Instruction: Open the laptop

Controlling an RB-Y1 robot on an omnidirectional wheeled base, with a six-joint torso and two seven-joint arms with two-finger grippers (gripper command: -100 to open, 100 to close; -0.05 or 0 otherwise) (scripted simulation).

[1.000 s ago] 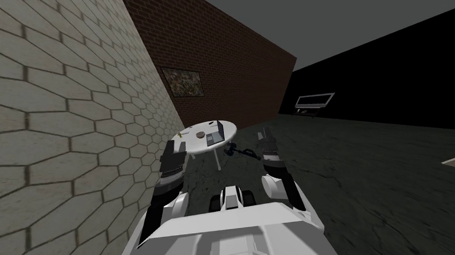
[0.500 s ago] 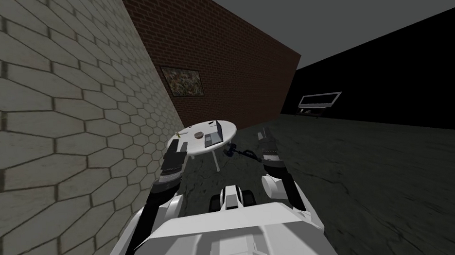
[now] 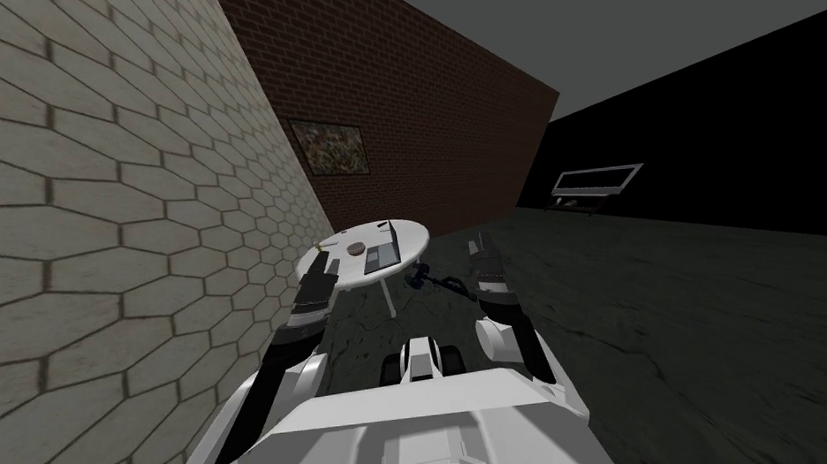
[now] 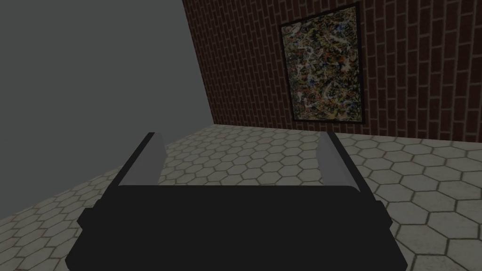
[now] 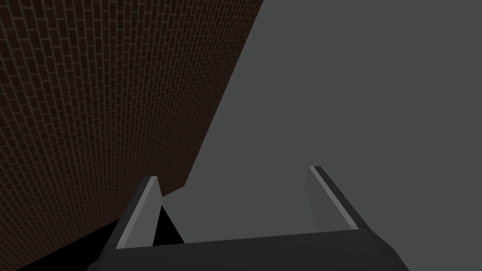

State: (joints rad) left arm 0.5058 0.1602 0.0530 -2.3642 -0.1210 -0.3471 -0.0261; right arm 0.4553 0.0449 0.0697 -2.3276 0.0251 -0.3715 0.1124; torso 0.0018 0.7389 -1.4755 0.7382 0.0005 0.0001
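- Laptop (image 3: pixel 383 251) sits on the round white table (image 3: pixel 334 266), towards the table's right side. It's well ahead of both hands, and I can't tell from here whether the lid is up.
- Left gripper (image 4: pixel 240 139): fingers spread, nothing between them. Right gripper (image 5: pixel 234 174): the same, spread and empty.
- Step in hand, as I read it, is the approach; nothing is in reach yet.
- To do it well, I should drive on slowly and stop square to the table with the laptop between the arms.
- My left arm runs close along the tiled wall (image 3: pixel 136 213), so I need to keep clearance there.
- A dark object (image 3: pixel 427 275) lies on the floor just beside the table leg; I should steer the base round it.
- Compared with a second ago, the whole view has shifted, so that's my own move. The table now sits a bit further left in frame and the tiled wall takes up about the same share of it. The left arm has moved outward a little; the right arm holds the same pose.
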